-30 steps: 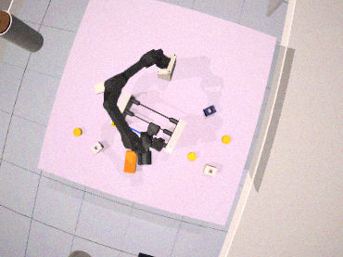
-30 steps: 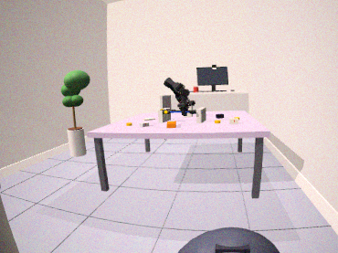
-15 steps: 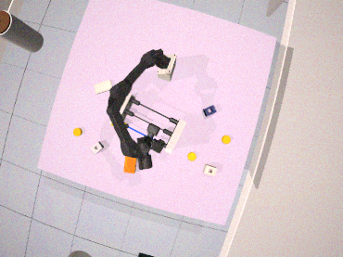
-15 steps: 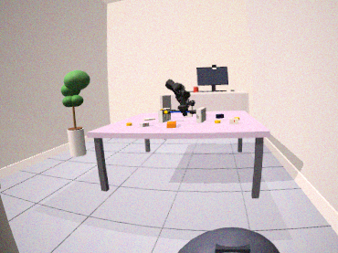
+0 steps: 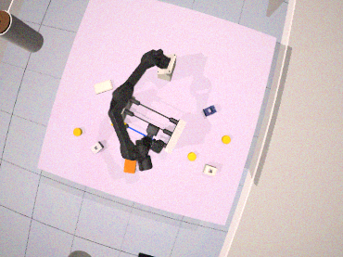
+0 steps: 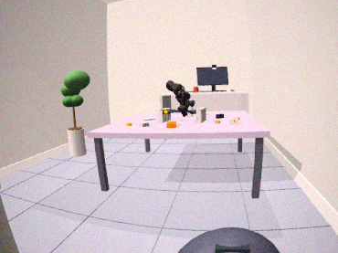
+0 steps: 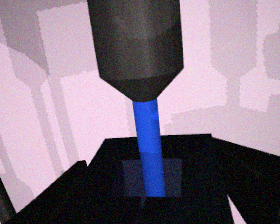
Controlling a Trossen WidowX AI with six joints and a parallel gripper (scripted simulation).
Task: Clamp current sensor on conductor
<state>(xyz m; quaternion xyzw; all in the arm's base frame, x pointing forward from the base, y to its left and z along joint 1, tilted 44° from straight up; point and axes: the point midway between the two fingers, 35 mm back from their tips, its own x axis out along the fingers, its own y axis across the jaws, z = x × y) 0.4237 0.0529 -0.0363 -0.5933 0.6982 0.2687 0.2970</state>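
Note:
A blue conductor point(image 5: 138, 131) point(image 7: 148, 127) runs between two pale end blocks, one of them the right block point(image 5: 176, 136) point(image 6: 201, 115). Two dark conductors lie beside it. No LOAD marking is legible. My gripper point(image 5: 154, 138) point(image 6: 185, 113) point(image 7: 147, 157) is at the blue conductor, toward its right end. It is shut on the dark current sensor point(image 7: 175, 181), which shows only as a dark patch between the black fingers, with the blue conductor running into it. A thick dark sleeve point(image 7: 140, 45) on the conductor stands just beyond. The sensor's arrow, latch and jaw gap are hidden.
An orange block point(image 5: 130, 166) point(image 6: 171, 124) lies near the gripper. A navy piece point(image 5: 209, 110) point(image 6: 219, 116), yellow discs such as one disc point(image 5: 192, 157), a white piece point(image 5: 209, 170), another white piece point(image 5: 96, 147) and a cream slab point(image 5: 103, 86) lie around the fixture.

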